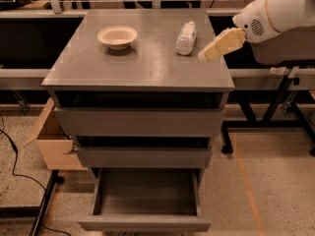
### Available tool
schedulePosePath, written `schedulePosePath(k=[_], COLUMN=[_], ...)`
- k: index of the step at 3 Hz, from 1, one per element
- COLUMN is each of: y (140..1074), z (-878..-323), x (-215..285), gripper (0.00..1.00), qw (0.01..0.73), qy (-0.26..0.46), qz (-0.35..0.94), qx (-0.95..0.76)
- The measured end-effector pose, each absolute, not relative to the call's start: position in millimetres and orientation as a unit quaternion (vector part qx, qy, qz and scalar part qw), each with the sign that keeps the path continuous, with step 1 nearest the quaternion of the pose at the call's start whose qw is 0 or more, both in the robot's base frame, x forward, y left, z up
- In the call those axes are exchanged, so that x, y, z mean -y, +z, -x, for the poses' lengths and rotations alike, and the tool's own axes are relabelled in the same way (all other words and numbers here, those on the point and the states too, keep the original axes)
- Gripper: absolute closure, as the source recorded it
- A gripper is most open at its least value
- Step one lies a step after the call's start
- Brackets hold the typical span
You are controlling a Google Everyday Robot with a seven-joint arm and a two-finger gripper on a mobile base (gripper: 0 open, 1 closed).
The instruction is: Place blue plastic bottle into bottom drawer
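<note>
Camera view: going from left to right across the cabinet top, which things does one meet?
White bowl → blue plastic bottle → claw, just right of the bottle, over the right part of the cabinet top.

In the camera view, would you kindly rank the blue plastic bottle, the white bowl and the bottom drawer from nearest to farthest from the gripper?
The gripper hovers at the right edge of the cabinet top.
1. blue plastic bottle: lying on the top, just beside the gripper.
2. white bowl: across the top, at the picture's left.
3. bottom drawer: pulled open, far below near the floor.
</note>
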State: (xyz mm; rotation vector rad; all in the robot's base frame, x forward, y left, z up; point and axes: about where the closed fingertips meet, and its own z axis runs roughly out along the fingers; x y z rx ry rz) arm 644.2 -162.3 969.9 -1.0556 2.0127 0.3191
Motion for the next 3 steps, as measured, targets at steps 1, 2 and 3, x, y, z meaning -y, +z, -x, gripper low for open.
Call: schedulePosePath(k=[1, 2, 3], y=[963.6, 951.3, 949.0], z=[-673.0, -709.9, -711.8], x=[154.6, 150.7, 148.8], gripper=[0.0, 0.0, 0.0], qw=[0.438, 0.445, 0.446], qy=[0.141, 0.138, 0.14], qz=[0.365, 0.302, 0.302], qx=[-0.809, -0.832, -0.831])
